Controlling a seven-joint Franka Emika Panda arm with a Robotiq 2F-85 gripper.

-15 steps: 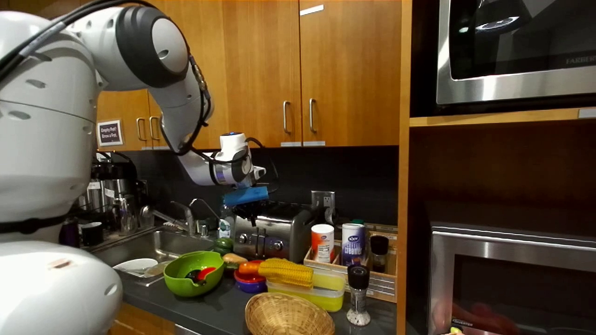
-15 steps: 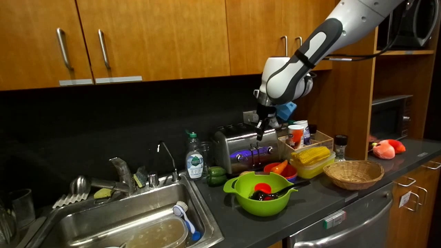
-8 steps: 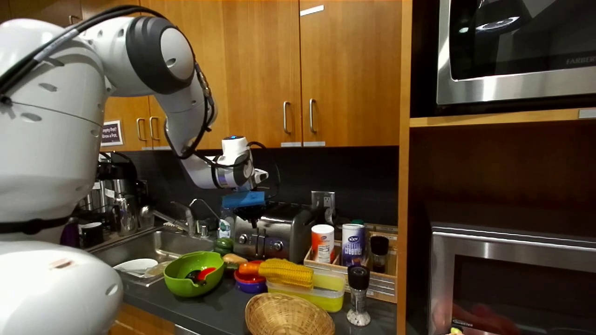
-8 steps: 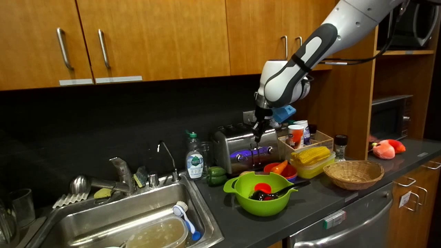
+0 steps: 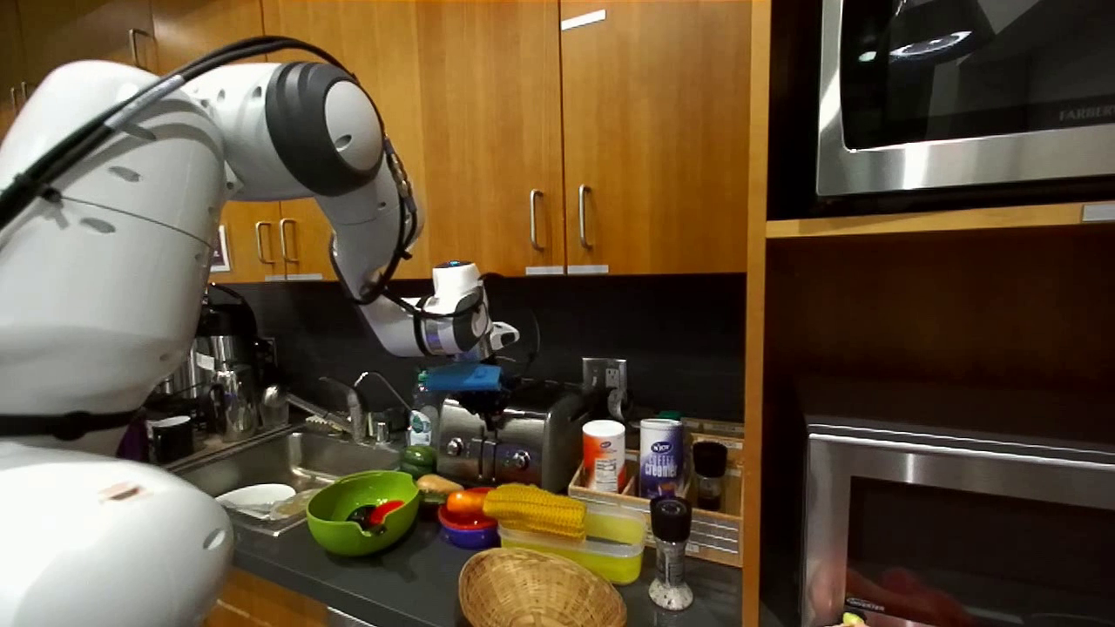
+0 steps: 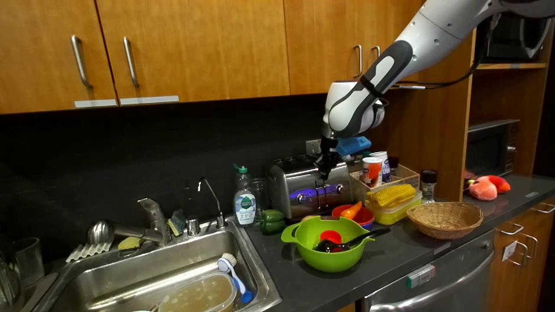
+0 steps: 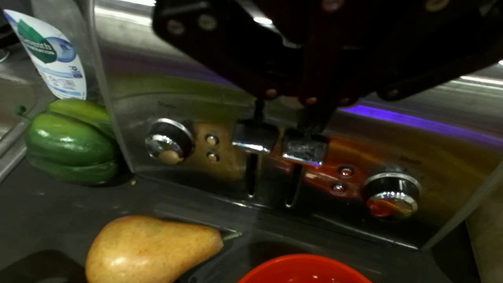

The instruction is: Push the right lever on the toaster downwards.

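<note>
While the toaster (image 6: 299, 185) sits toward the back of the bench (image 6: 284, 253), its right lever (image 7: 305, 150) and left lever (image 7: 255, 137) both stand at the top of their slots. Strip of bench shows along the front face, then pear (image 7: 149, 251) and red bowl (image 7: 302, 261) edge it; green bowl (image 6: 329, 260) is farther out, near the bench's front edge. From where I'm standing, flanks are tight: green pepper (image 7: 72, 141) and soap bottle (image 6: 245, 206) close by the left end, sink rim (image 6: 256, 262) past them, wooden organizer (image 5: 719, 535) just beside the right end. Hand (image 7: 315, 122) is closed up, tips together, nothing in its grip. It points down at the toaster's front, tips just over the right lever; can't tell if they touch. Arm (image 6: 390, 69) comes in from high above the bench, elbow bent, blue bracket (image 6: 353, 145) next to the hand.
</note>
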